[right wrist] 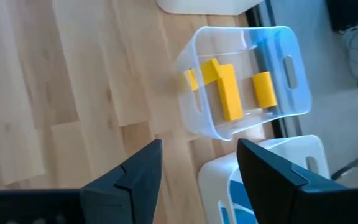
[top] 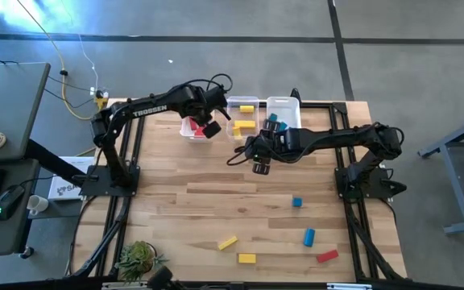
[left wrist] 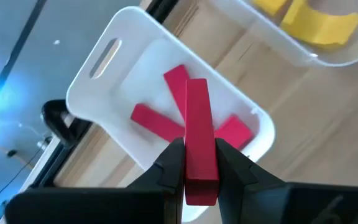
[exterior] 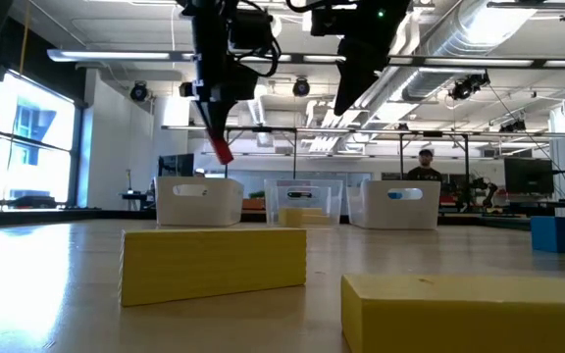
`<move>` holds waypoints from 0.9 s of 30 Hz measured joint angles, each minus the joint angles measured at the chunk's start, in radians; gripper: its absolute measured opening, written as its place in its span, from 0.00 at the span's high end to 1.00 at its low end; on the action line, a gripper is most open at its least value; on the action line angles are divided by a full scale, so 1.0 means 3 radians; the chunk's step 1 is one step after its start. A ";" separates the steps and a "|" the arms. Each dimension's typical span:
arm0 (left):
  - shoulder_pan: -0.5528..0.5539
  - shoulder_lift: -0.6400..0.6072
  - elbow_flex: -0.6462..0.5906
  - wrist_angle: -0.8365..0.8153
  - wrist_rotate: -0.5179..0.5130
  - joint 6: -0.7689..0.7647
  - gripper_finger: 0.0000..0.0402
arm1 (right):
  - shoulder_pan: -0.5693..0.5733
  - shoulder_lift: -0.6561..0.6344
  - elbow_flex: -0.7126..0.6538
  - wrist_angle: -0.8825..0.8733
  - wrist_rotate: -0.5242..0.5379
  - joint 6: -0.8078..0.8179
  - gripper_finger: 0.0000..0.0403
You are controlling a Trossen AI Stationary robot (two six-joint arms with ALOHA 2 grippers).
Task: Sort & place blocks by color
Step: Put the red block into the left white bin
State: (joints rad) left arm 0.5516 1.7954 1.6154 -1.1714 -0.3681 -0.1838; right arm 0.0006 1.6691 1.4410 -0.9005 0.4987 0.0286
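Observation:
My left gripper (top: 210, 129) is shut on a red bar block (left wrist: 199, 124) above the left clear bin (left wrist: 98, 68), where three red blocks (left wrist: 157, 121) lie. In the low view the bar (exterior: 222, 147) sticks out below the fingers. My right gripper (right wrist: 197, 168) hangs open and empty above the table, just near of the middle bin (right wrist: 241, 81), which holds yellow blocks (right wrist: 225, 90). The right bin (top: 283, 113) holds blue blocks. Loose blocks lie on the near part of the table: two yellow bars (top: 228, 242), (top: 247, 258), a blue cube (top: 297, 201), a blue cylinder (top: 308, 236) and a red bar (top: 327, 256). My left gripper pinches the red bar between its two fingers, on the two long sides at one end (left wrist: 199, 171). The fingers slant down from above and lie along the bar, which sticks out past their tips. The bar is lifted clear, tilted, over the left bin.
The three bins stand in a row at the table's far edge (top: 240, 103). A small potted plant (top: 139, 259) sits at the near left corner. Bare wood lies between the bins and the loose blocks. A person (exterior: 426, 167) stands far behind the table.

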 joint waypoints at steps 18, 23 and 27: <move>0.0351 0.0000 0.0000 -0.0121 0.0331 0.0108 0.90 | 0.0166 0.0000 0.0000 -0.0036 -0.1103 0.0430 0.52; 0.0414 0.0000 0.0000 -0.0117 0.0443 0.0138 0.90 | 0.0350 0.0000 0.0000 0.0019 -0.1154 0.0454 0.52; 0.0431 0.0000 0.0000 -0.0117 0.0447 0.0135 0.90 | 0.0473 0.0000 0.0000 0.0028 -0.1154 0.0595 0.52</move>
State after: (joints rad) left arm 0.6807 1.7954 1.6154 -1.2064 -0.2339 -0.1432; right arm 0.1426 1.6691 1.4410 -0.8921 0.1524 0.2070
